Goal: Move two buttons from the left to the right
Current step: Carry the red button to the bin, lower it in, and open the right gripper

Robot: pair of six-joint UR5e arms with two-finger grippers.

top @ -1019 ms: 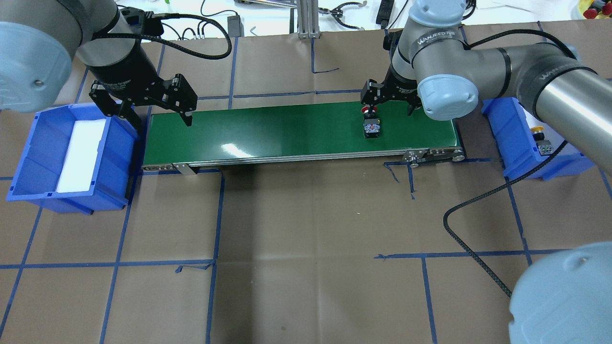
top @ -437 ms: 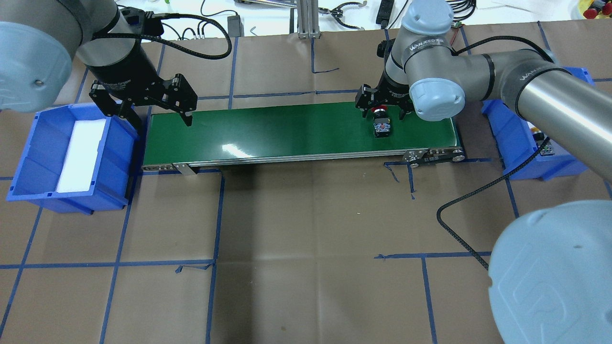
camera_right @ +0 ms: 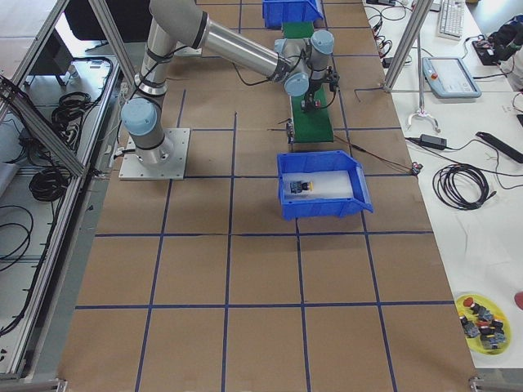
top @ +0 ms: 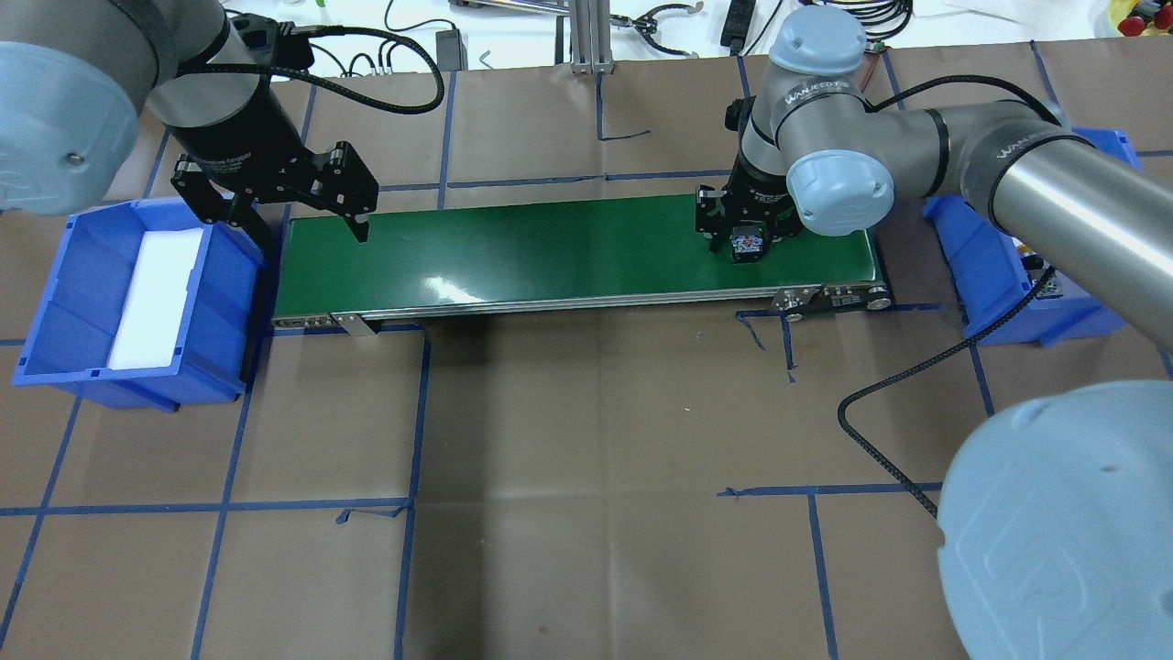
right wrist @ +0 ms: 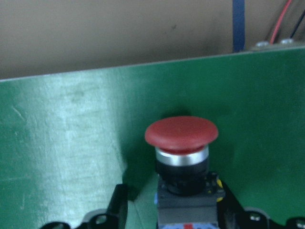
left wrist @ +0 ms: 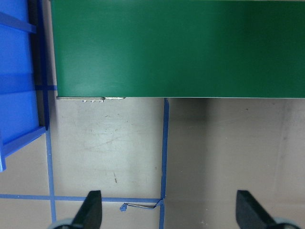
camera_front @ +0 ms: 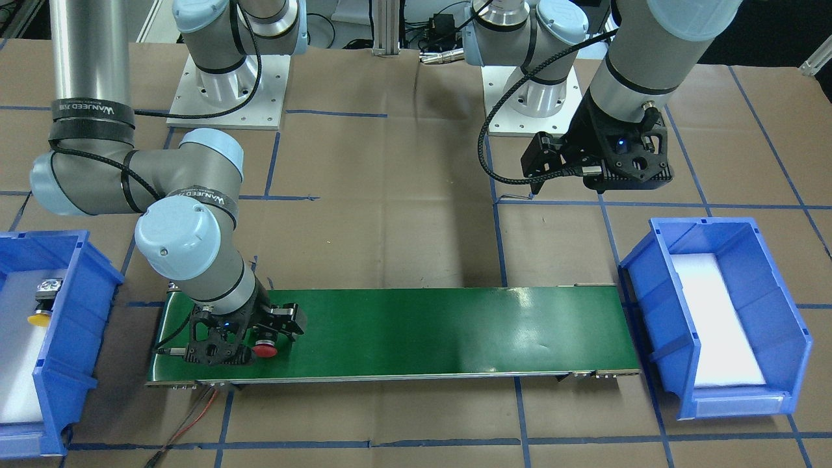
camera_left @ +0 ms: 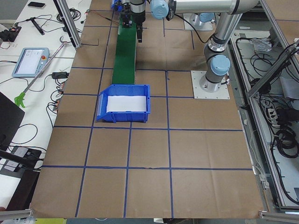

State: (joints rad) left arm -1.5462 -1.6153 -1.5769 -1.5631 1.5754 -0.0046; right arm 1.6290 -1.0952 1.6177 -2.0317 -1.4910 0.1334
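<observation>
The red button (top: 747, 246) lies on its side on the green conveyor belt (top: 550, 247) near its right end. My right gripper (top: 747, 234) is lowered over it, jaws open on either side of the body. In the right wrist view the red cap (right wrist: 181, 132) fills the middle and a strip of belt shows between one finger (right wrist: 117, 205) and the body. The yellow button (camera_front: 40, 305) lies in the blue right bin (camera_front: 75, 305). My left gripper (top: 302, 220) is open and empty above the bare table beside the belt's left part.
The blue left bin (top: 55, 302) holds only a white foam pad and stands against the belt's left end. A black cable (top: 893, 385) trails over the table in front of the right bin. Blue tape lines cross the brown table cover.
The red button has ridden the belt to the right. My right gripper has followed it and come down around it. The left arm has not moved.
</observation>
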